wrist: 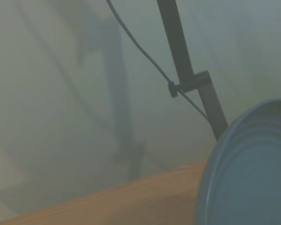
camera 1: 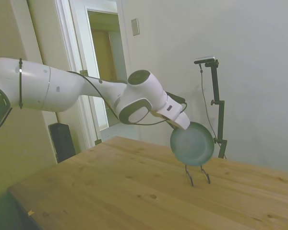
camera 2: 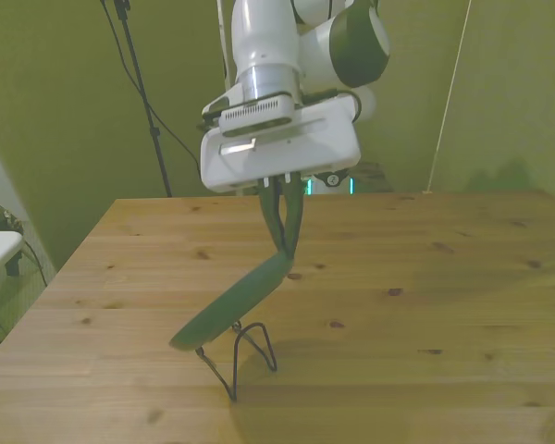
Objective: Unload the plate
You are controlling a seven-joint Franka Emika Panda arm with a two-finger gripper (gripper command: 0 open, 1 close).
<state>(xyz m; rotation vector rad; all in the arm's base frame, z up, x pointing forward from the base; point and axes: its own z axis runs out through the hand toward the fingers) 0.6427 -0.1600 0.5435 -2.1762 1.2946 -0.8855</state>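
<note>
The dark green plate (camera 1: pixel 193 144) hangs tilted, its lower edge right at the top of a thin black wire stand (camera 1: pixel 197 175) on the wooden table (camera 1: pixel 115 187). I cannot tell whether plate and stand touch. My gripper (camera 1: pixel 184 127) is shut on the plate's upper rim. In the front view the plate (camera 2: pixel 229 306) slants down toward the front view's left from my gripper (camera 2: pixel 284 248), over the wire stand (camera 2: pixel 248 355). The wrist view shows the plate's blurred face (wrist: pixel 253 178) close by.
The stand sits well in from the table's visible edges in the front view. A dark box (camera 1: pixel 62 140) stands on the floor beyond the table's corner, by an open doorway (camera 1: pixel 105 62).
</note>
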